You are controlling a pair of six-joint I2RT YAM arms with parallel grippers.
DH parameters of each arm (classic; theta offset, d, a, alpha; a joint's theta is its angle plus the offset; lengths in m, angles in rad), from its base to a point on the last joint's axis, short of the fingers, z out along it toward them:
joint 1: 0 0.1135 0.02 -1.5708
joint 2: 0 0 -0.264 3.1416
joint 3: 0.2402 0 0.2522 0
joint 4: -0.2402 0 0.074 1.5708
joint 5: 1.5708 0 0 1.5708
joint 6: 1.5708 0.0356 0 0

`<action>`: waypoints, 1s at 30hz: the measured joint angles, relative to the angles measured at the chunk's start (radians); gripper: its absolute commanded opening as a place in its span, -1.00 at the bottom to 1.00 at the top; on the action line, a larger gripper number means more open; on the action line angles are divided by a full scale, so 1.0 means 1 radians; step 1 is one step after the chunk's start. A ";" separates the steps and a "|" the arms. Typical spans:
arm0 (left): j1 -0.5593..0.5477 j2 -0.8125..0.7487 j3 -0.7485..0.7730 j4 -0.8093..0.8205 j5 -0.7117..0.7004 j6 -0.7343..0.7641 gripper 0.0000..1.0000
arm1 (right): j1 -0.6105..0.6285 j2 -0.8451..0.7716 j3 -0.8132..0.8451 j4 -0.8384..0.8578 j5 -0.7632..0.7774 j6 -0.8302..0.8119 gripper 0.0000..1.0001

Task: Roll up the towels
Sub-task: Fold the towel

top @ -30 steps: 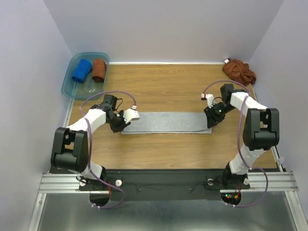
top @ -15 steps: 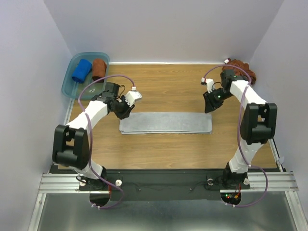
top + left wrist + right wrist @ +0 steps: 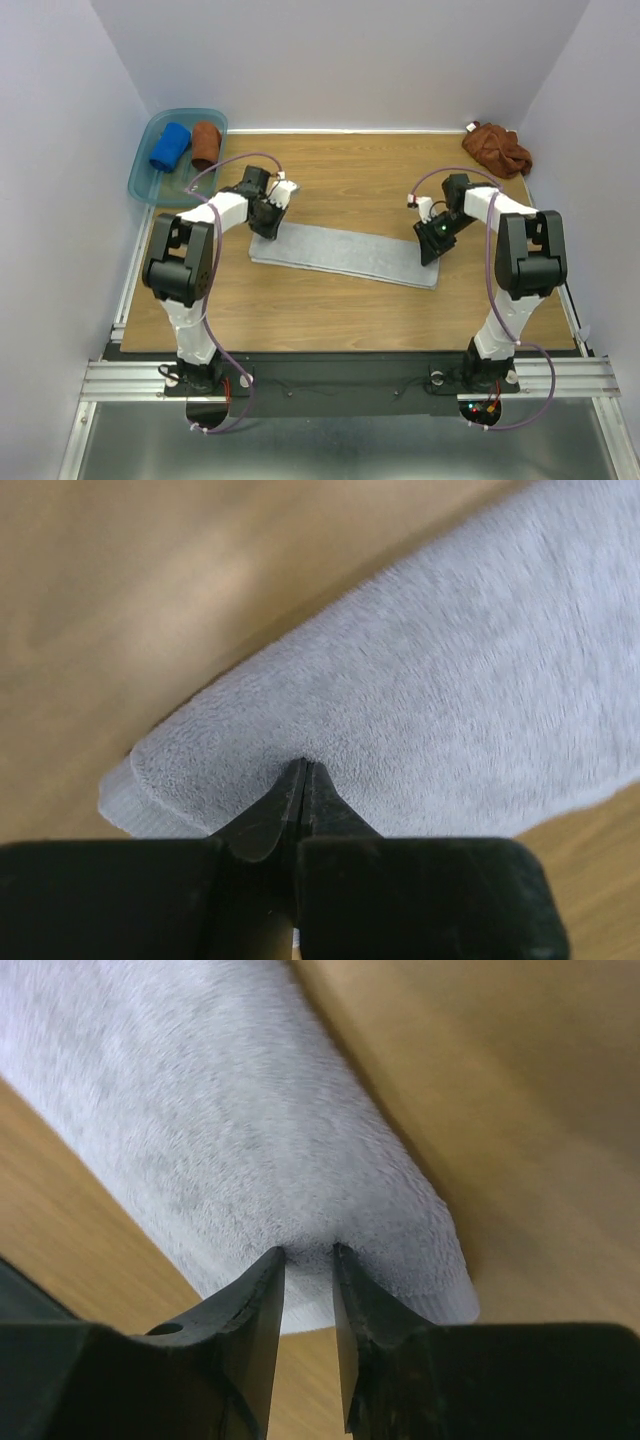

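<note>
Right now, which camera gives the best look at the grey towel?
The top external view: the whole grey towel lies folded into a long strip on the table. The left wrist and right wrist views each show only one fuzzy end of it.

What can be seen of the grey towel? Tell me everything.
The grey towel is light grey, soft terry-like cloth, folded into a long narrow strip, flat on the wooden table and slanting slightly. The left gripper is shut, pinching its left end; the right gripper grips its right end, cloth between the jaws. Its ends look rounded and layered.
</note>
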 measured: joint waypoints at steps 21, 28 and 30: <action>-0.009 0.523 0.887 -0.083 0.052 -0.084 -0.28 | 0.412 -0.073 -0.022 -0.122 -0.373 0.125 -0.03; -0.021 0.247 0.616 -0.008 0.048 -0.158 -0.50 | 0.372 -0.097 0.018 -0.058 -0.291 0.185 -0.27; -0.030 0.240 0.587 0.023 0.038 -0.180 -0.56 | 0.373 -0.067 0.018 -0.021 -0.244 0.207 -0.31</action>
